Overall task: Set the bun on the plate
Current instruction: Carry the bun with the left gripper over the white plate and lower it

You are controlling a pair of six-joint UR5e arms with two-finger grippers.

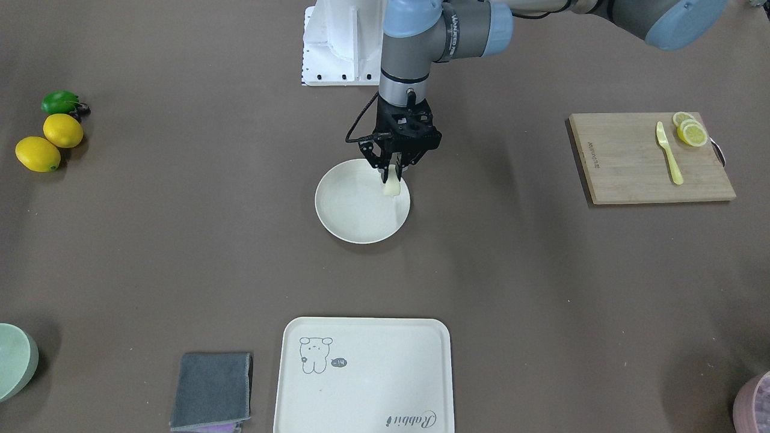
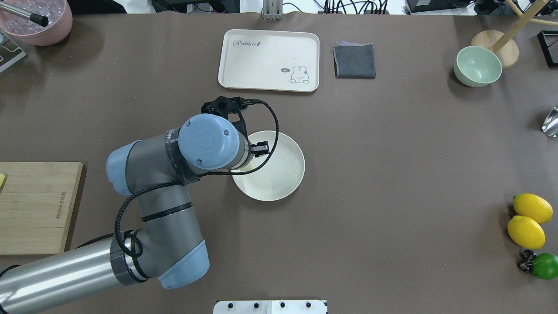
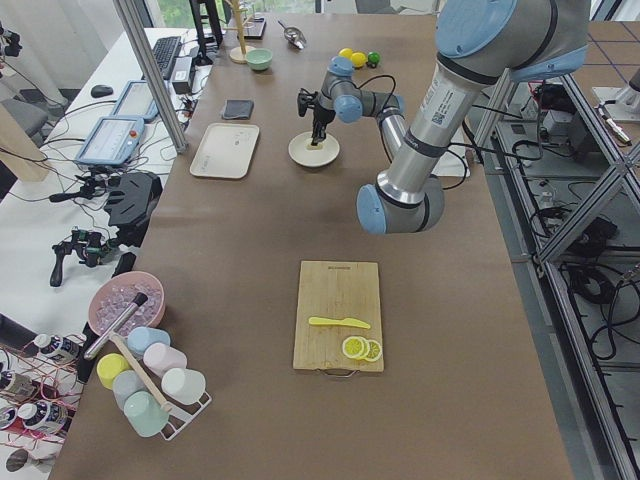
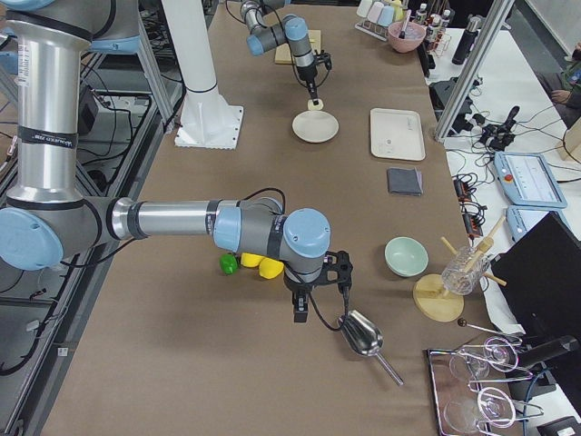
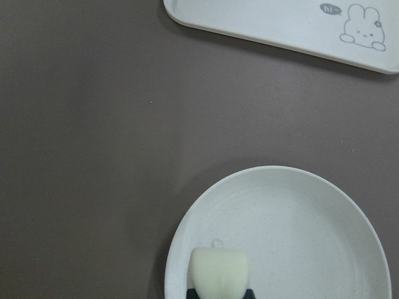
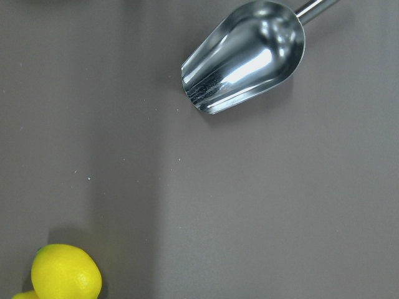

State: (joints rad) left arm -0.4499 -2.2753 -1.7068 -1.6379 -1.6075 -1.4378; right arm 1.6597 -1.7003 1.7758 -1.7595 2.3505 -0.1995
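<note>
The round cream-white plate (image 1: 355, 213) lies mid-table, also seen in the overhead view (image 2: 281, 176). My left gripper (image 1: 391, 178) points straight down over the plate's rim on the robot's side and is shut on the bun (image 1: 391, 188), a small pale cream lump. In the left wrist view the bun (image 5: 218, 271) sits between the finger pads just inside the plate (image 5: 312, 237). Whether the bun touches the plate I cannot tell. My right gripper (image 4: 309, 311) hangs far off near a metal scoop (image 6: 246, 56); it is open.
A cream tray (image 1: 363, 376) with a drawing and a grey cloth (image 1: 212, 391) lie beyond the plate. A wooden board (image 1: 643, 157) carries a yellow knife and lemon slices. Two lemons (image 1: 51, 141) and a lime sit at the other end, near a pale green bowl (image 2: 477, 66).
</note>
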